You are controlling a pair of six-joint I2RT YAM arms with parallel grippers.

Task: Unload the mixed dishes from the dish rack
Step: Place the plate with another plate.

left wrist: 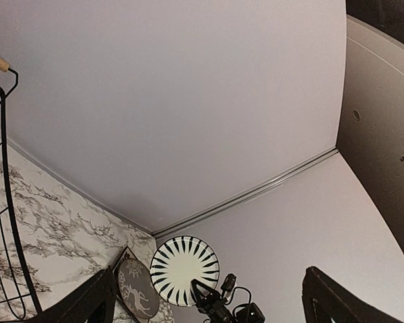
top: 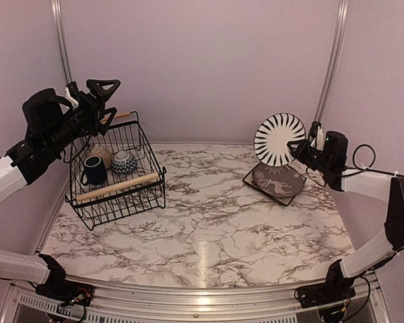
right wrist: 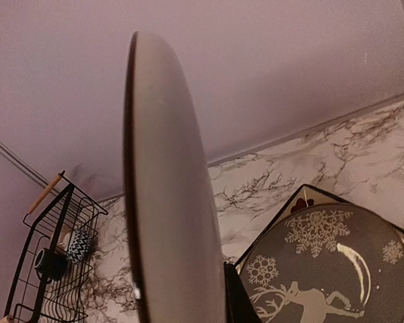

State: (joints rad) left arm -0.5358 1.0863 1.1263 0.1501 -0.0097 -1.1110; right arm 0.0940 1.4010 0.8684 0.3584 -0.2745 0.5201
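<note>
Dish rack (top: 121, 200) holding mug (top: 94, 169) and bowls (top: 124, 161).
Our left jaws gape empty above it; our right jaws clamp the striped plate (top: 279, 138) upright.

Pale lilac walls (top: 202, 60), marble-look tabletop (top: 209, 222).
The walls are plain and matte on the back and both sides, meeting at silver metal corner strips, one back left (top: 62, 40) and one back right (top: 333, 54). The tabletop is glossy white with grey-black veining, and a soft glare streak (top: 203, 259) sits near front centre. A thin metal trim (top: 209, 142) lines the join between back wall and tabletop. A brushed aluminium rail (top: 202, 299) edges the near side. Light is even and diffuse, shadows faint.
</note>
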